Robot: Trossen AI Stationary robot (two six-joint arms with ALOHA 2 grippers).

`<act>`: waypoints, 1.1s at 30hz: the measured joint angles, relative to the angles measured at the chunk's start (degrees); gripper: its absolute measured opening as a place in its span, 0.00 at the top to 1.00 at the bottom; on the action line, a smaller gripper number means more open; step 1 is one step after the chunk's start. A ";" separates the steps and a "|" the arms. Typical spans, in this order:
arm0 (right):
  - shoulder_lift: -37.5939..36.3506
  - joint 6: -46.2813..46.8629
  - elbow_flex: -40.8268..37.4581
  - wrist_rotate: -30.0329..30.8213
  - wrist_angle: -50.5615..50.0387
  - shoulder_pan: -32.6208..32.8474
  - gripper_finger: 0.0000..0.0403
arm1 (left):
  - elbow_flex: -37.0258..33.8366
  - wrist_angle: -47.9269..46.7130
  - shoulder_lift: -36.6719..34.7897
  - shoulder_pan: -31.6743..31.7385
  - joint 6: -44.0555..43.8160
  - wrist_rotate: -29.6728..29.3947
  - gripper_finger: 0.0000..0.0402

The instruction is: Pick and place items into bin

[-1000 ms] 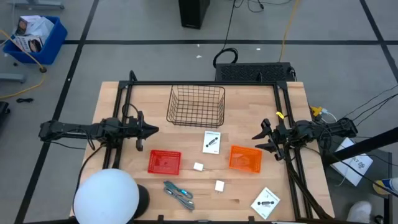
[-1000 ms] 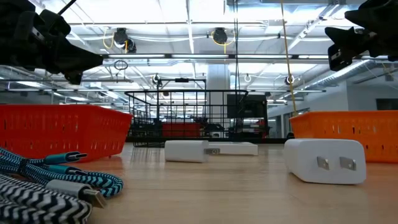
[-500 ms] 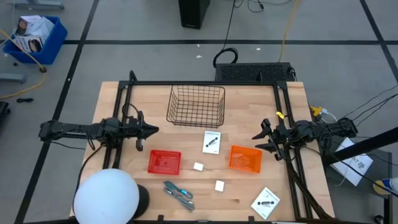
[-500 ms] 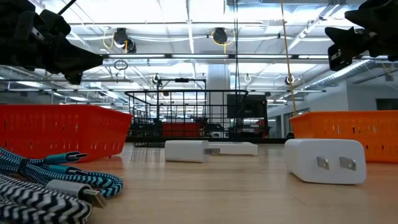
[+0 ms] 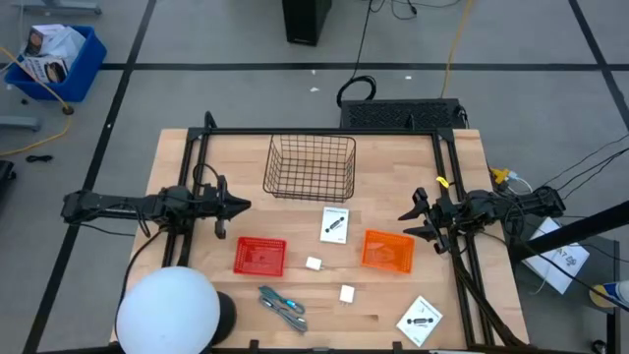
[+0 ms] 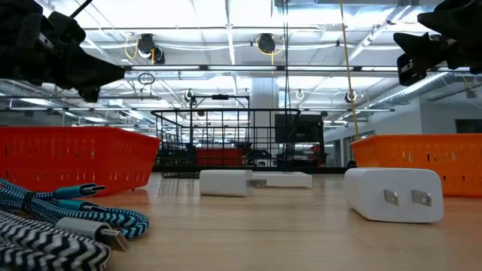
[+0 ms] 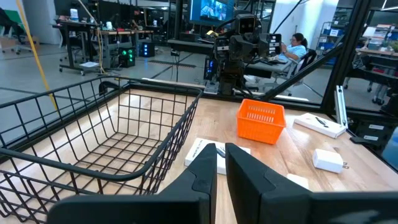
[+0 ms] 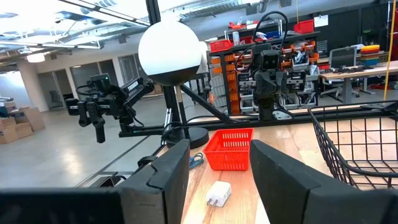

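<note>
You had both arms parked over the side rails of the wooden counter [image 5: 393, 295], neither touching anything. Your left end effector [image 5: 241, 206] hung near the left edge, its fingers [image 7: 249, 180] close together with only a thin slit between them and nothing in it. Your right end effector [image 5: 409, 222] hung near the right edge with its fingers [image 8: 280, 171] partly open and nothing held.

The black wire basket [image 5: 310, 165] sat at the back middle of the counter, with nothing visible inside. In front of it, one white card [image 5: 334, 224] with a small black part lay just left of the orange bin [image 5: 387, 250]. The red bin [image 5: 260, 256] stood to the left, well apart from the orange one. Between the two bins, slightly toward the front, you had one small white cube [image 5: 314, 264]; the second white cube [image 5: 347, 293] lay nearer the front edge. From table height these cubes looked like plug adapters, the nearer one [image 6: 393, 195] showing two metal prongs. The braided charging cables [image 5: 282, 306] lay at the front, below the red bin, and the second card [image 5: 420, 320] sat tilted at the front right corner. A white dome lamp [image 5: 168, 311] covered the front left corner.
</note>
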 joint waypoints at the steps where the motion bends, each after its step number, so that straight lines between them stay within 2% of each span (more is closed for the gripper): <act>1: -0.01 0.01 0.00 0.00 0.01 -0.01 0.60 | 0.00 0.00 0.00 0.01 -0.01 0.00 0.91; 22: 0.00 -0.13 0.00 0.00 0.02 -0.02 0.60 | -0.02 0.00 0.00 0.01 0.00 0.00 0.91; 25: -0.01 -3.02 0.00 0.05 0.29 -0.01 0.60 | -0.01 -0.02 0.00 0.00 -0.02 0.00 0.91; 29: 0.00 -7.66 -0.02 0.13 4.53 -0.01 0.60 | 0.00 -0.02 0.00 0.01 0.00 0.00 0.91; 33: 0.00 -5.04 -0.02 0.09 10.60 0.00 0.60 | -0.02 0.00 0.01 0.01 0.00 0.00 0.91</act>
